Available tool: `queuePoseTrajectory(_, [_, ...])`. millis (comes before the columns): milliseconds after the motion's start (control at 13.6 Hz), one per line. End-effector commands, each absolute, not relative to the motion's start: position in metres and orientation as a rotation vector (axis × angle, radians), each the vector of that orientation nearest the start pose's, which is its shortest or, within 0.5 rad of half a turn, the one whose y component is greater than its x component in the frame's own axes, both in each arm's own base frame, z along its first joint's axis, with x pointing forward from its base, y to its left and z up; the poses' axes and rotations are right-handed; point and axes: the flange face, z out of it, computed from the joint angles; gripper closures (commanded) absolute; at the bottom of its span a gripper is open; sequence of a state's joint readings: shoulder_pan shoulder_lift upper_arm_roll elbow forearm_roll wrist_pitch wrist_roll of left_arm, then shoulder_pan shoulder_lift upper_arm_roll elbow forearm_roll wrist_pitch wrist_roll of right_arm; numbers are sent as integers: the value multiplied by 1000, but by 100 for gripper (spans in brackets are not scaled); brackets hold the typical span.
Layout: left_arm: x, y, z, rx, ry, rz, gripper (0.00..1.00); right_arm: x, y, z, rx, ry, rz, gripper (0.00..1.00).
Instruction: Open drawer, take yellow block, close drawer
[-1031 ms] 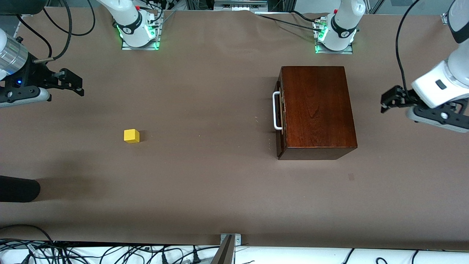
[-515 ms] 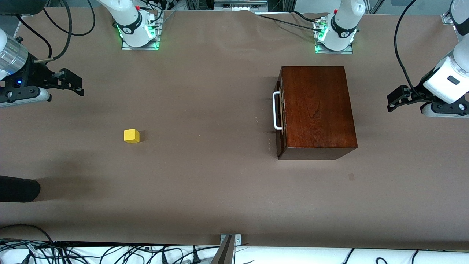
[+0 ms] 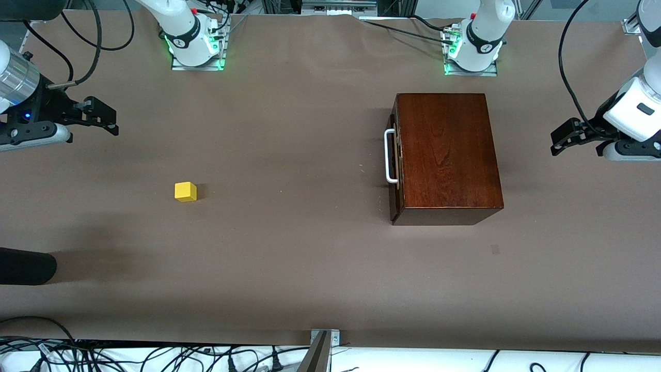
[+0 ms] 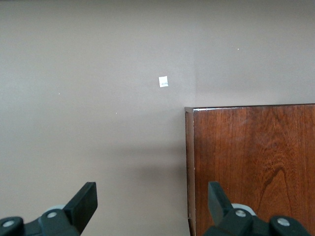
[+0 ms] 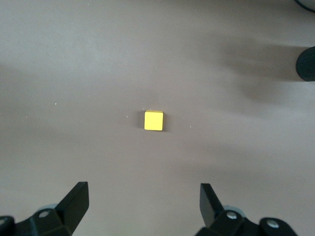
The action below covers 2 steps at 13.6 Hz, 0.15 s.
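Observation:
The dark reddish-brown wooden box (image 3: 446, 155) stands toward the left arm's end of the table. Its drawer is shut, and the white bar handle (image 3: 390, 156) faces the right arm's end. The yellow block (image 3: 185, 191) lies on the bare table toward the right arm's end. It also shows in the right wrist view (image 5: 153, 120). My left gripper (image 3: 562, 137) is open and empty, in the air over the table beside the box's back end. The box's corner (image 4: 251, 167) shows in the left wrist view, with the open left gripper (image 4: 150, 201) beside it. My right gripper (image 3: 103, 118) is open and empty over bare table; it also shows open in its own wrist view (image 5: 142, 201).
A black rounded object (image 3: 26, 266) reaches in at the right arm's end, nearer to the front camera than the block; it also shows in the right wrist view (image 5: 306, 64). A small pale mark (image 4: 163, 81) is on the brown table cover. Cables hang along the front edge.
My left gripper has drawn away from the box toward the left arm's end of the table. The right arm, the block and the box have not moved.

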State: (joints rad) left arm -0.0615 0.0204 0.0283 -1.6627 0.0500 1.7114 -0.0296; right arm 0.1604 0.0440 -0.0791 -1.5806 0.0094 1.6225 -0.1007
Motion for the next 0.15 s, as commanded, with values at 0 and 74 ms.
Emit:
queuePoseTrajectory(0, [561, -19, 585, -3086, 25, -44, 0, 571, 46, 600, -3134, -292, 0, 0])
queuePoseTrajectory(74, [560, -21, 586, -3086, 31, -37, 0, 571, 46, 600, -3134, -292, 0, 0])
